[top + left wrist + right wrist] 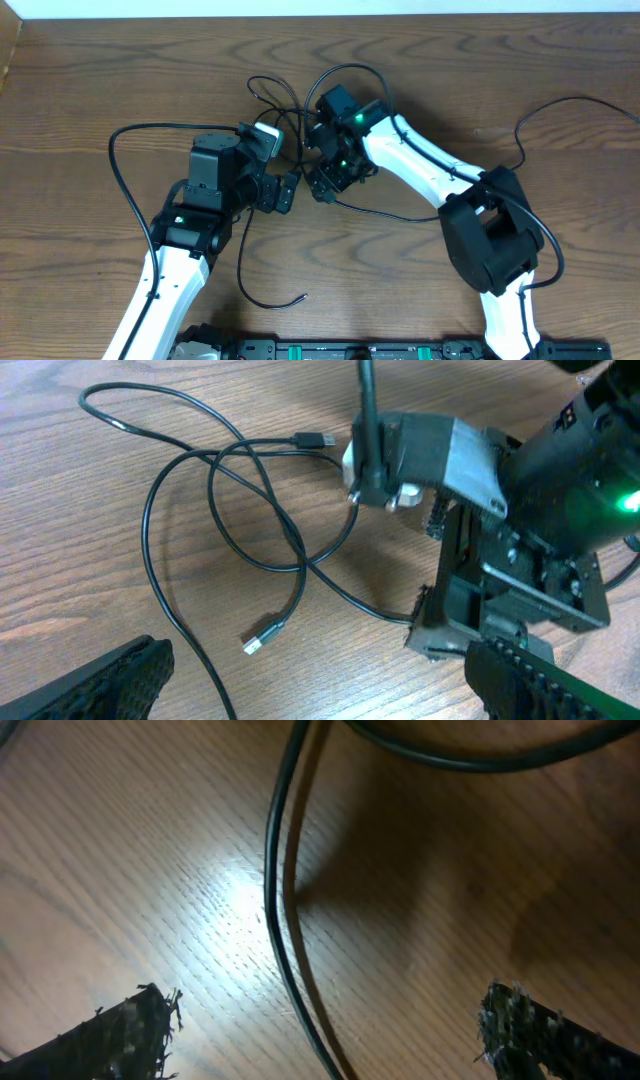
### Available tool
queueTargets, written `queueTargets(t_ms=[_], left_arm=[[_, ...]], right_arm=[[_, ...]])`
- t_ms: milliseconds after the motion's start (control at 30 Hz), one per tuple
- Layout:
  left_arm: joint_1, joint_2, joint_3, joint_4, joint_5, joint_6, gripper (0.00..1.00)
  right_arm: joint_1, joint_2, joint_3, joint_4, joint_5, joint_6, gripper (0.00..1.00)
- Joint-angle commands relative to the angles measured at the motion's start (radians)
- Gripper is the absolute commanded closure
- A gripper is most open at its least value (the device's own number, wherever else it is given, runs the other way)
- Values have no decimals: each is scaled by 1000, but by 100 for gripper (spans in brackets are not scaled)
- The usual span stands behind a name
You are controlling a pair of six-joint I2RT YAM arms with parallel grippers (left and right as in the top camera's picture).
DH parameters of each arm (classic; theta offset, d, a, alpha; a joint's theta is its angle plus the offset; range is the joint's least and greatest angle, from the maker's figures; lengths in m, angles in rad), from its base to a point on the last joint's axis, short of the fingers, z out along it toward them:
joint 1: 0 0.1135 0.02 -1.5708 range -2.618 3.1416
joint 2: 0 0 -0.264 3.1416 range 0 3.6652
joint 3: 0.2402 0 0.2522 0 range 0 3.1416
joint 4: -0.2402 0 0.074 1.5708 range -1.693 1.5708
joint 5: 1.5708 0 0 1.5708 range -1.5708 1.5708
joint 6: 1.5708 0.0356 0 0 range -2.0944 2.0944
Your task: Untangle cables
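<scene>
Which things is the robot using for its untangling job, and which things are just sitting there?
For the job: thin black cables, their plug tips, loose cable end.
Just there: wooden table, thick wires on the robot arms.

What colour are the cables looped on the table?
The cables are black, one plug tip silvery; the left wrist view shows it best.

Cables (303, 567) on table (100, 80), seemingly beneath right tool (330, 1020)
</scene>
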Motion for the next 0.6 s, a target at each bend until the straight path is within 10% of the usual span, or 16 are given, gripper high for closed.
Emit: queueTargets(t_ms=[0, 567], left_arm=[[-1, 4, 0, -2, 4, -5, 2], [4, 4, 0, 1, -252, -5, 2]], right_arm=[[16, -1, 0, 4, 53, -14, 4], [42, 2, -126, 154, 52, -14, 5]])
